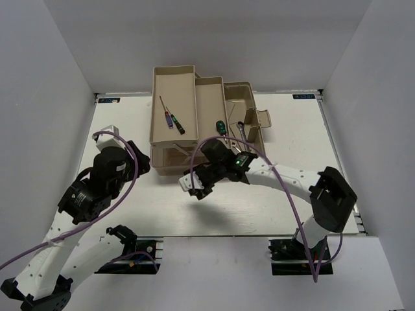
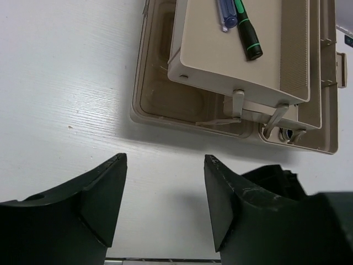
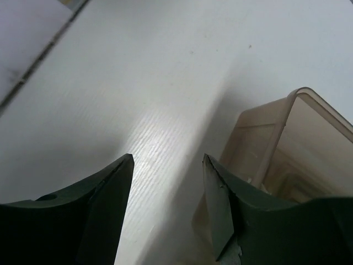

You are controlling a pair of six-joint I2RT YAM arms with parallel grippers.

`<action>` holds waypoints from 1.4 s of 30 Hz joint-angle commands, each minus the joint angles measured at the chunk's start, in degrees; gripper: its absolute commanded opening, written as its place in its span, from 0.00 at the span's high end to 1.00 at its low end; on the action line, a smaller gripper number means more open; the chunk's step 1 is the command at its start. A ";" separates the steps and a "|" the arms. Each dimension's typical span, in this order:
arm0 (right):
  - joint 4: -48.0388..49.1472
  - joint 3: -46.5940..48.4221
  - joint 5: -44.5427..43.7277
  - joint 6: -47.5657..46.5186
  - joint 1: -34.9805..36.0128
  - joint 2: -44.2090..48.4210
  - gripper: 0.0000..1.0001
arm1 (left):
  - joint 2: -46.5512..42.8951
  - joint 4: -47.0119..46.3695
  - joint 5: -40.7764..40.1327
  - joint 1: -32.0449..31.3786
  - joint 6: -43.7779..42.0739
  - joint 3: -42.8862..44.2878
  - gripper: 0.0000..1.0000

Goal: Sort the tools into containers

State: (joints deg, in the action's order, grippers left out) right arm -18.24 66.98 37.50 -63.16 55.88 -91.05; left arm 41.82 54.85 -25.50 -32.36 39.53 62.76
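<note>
The beige cantilever toolbox [image 1: 209,103] stands open at the back centre. Its left tray [image 1: 183,76] holds two thin screwdrivers, one blue-handled [image 1: 170,120] and one dark green-handled [image 1: 179,126]. A stubby green-handled screwdriver [image 1: 221,127] and a silver wrench [image 1: 241,129] lie on the right part. In the left wrist view the blue-handled screwdriver [image 2: 226,14] and the green-handled one [image 2: 246,32] lie in the tray [image 2: 220,61]. My left gripper [image 1: 144,164] [image 2: 165,160] is open and empty over bare table in front of the box. My right gripper [image 1: 193,186] [image 3: 168,160] is open and empty beside the translucent lid [image 3: 287,143].
The translucent brown lid [image 1: 170,159] sticks out toward me between the two grippers. A purple cable [image 1: 285,188] loops over the right arm. White walls close the table [image 1: 292,142] at the back and sides.
</note>
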 commanded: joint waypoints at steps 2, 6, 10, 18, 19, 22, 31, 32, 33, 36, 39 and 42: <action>15.67 -1.32 -11.38 -0.57 3.44 -2.02 0.40 | -1.31 0.52 -0.26 0.28 0.64 -0.54 0.32; 24.82 -0.19 -18.49 2.33 5.55 -5.10 0.42 | -1.83 1.05 -0.26 0.28 1.17 -0.54 0.32; 27.20 1.40 -20.26 3.30 6.35 -7.48 0.43 | -2.88 1.58 -0.87 0.28 1.69 -1.06 0.32; 31.68 4.91 -27.82 4.18 6.96 -14.94 0.43 | -7.62 3.95 -2.01 0.28 6.61 -7.12 0.41; 31.69 5.26 -28.78 4.09 6.79 -15.65 0.43 | -8.24 4.64 -2.01 0.28 6.61 -7.74 0.42; 31.95 6.31 -29.94 3.83 6.53 -17.06 0.43 | -9.47 6.05 -2.01 0.28 7.84 -9.06 0.43; 26.42 9.83 -31.52 4.44 6.44 -20.58 0.87 | -11.85 7.11 -2.01 0.28 10.31 -12.13 0.56; 25.63 10.18 -31.52 4.62 6.35 -20.58 0.94 | -12.37 6.50 -2.01 0.28 10.91 -13.01 0.65; 25.36 10.45 -31.52 4.97 6.26 -20.75 1.00 | -12.90 5.54 -1.40 0.28 10.92 -15.37 0.72; 23.17 12.03 -30.91 8.74 5.65 -19.53 1.00 | -15.19 1.59 1.06 -0.25 12.49 -21.62 0.88; 22.38 13.09 -30.21 12.70 4.33 -16.63 1.00 | -16.33 -2.90 3.08 -0.25 13.90 -26.10 0.86; 21.84 14.40 -29.76 17.01 3.10 -12.94 1.00 | -15.64 -6.84 6.15 -0.25 16.01 -27.87 0.75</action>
State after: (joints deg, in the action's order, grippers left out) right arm 2.83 77.38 7.70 -48.84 60.75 -110.52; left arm 26.09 54.72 -22.72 -32.38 52.42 35.46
